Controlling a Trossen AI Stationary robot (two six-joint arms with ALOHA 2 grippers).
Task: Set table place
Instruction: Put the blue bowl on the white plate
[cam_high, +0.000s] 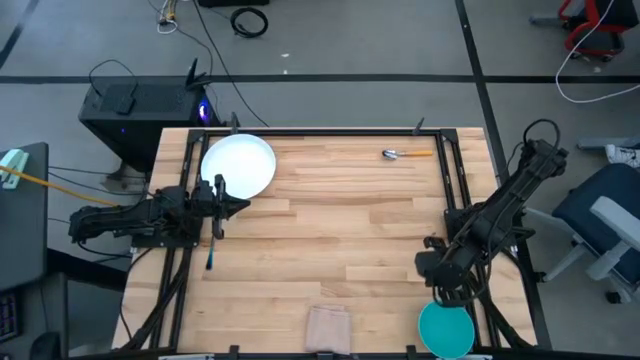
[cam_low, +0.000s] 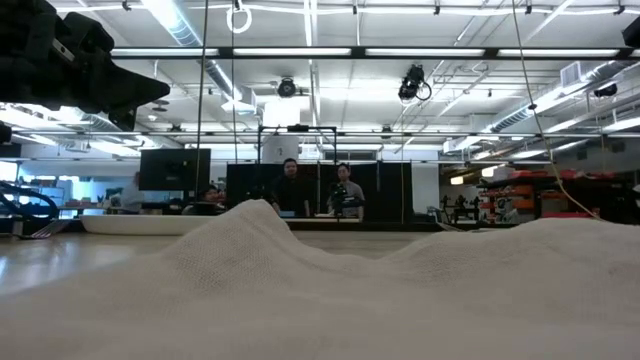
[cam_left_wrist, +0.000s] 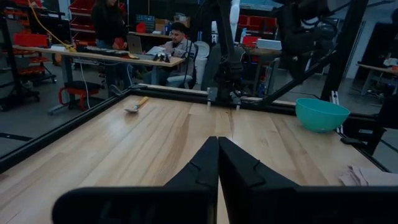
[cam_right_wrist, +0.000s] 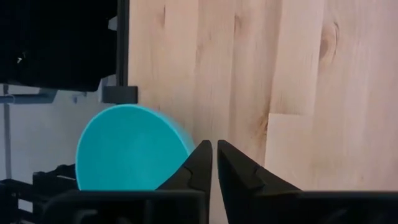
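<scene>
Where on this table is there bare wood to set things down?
The wide middle of the light wooden table is bare, between the white round plate, orange-handled spoon, teal bowl and folded beige cloth. The left edge is crowded around the left gripper and blue-handled fork.

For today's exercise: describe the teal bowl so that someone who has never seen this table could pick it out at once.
Start at the wooden table and go to the near corner on the right arm's side, just below the right hand. The teal bowl sits there at the edge, beside a folded beige cloth. It is the only teal thing, smaller than the white plate at the far corner.
</scene>
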